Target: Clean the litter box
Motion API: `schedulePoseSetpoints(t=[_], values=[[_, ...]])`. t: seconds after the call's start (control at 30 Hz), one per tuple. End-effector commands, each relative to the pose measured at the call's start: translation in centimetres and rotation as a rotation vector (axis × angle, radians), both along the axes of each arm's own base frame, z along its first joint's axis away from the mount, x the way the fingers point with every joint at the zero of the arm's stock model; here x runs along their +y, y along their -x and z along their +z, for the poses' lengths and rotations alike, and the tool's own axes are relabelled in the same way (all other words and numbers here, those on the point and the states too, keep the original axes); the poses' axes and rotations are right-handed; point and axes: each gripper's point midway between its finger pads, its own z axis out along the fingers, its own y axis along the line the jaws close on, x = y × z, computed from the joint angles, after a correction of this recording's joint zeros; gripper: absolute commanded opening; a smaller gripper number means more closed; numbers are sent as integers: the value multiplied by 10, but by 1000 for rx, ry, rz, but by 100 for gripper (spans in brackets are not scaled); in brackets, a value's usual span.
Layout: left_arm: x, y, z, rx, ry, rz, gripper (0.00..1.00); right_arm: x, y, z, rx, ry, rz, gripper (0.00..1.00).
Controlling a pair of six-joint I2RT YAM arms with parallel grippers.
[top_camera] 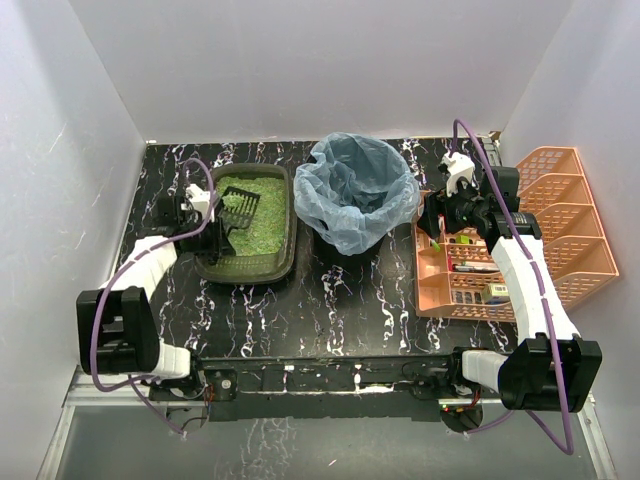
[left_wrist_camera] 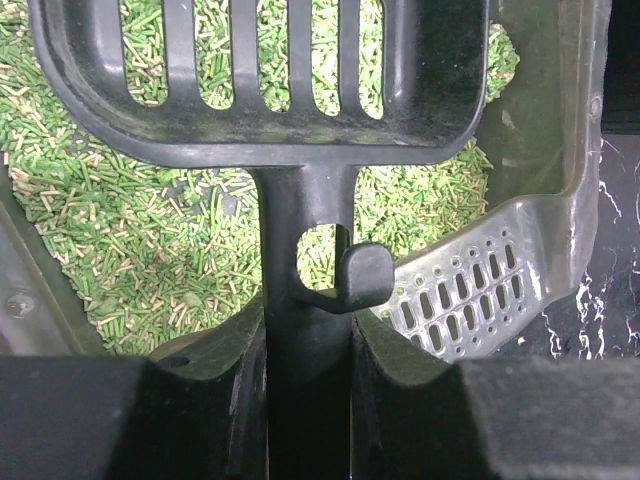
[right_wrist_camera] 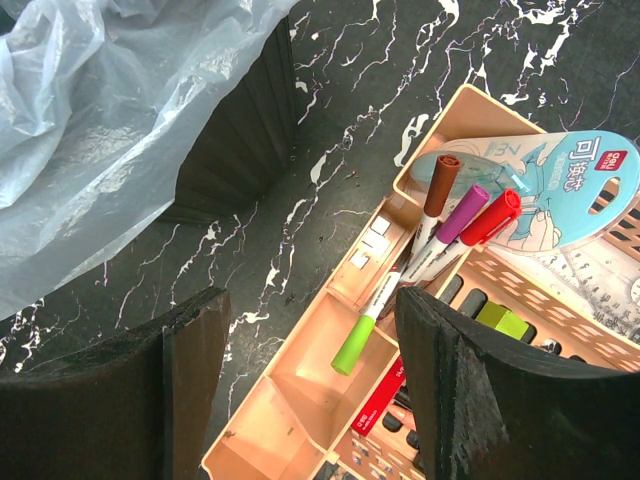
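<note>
Left end effector (left_wrist_camera: pixel 308 400) pinching the handle of the black slotted scoop (left_wrist_camera: pixel 270 145) over the litter box (top_camera: pixel 245 270).
The litter box, filled with green litter, sits at the left rear of the table (top_camera: pixel 340 300), just beside the blue-bagged bin (top_camera: pixel 352 190). The right end effector (right_wrist_camera: pixel 312 310) hangs spread above the orange organiser (top_camera: pixel 565 210).

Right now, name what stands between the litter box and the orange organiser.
The round bin lined with a translucent blue bag, seen in the top external view.
</note>
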Motion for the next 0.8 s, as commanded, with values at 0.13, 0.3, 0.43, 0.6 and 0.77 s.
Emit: schedulePoseSetpoints(t=[0.13,0.3,0.43,0.6,0.77], values=[[-4,8,10,-38,-69,-51,0,0,-10,17,-85,1,16,72],[9,-2,6,65,39,-7,0,1,-10,18,-85,-1,19,72],[-12,12,9,-28,-70,-93,0,0,-9,16,-84,4,15,72],[6,4,9,27,-34,-46,0,2,-12,16,-82,-6,22,72],[-4,7,10,18,-39,-66,0,1,-12,19,-83,-3,20,72]])
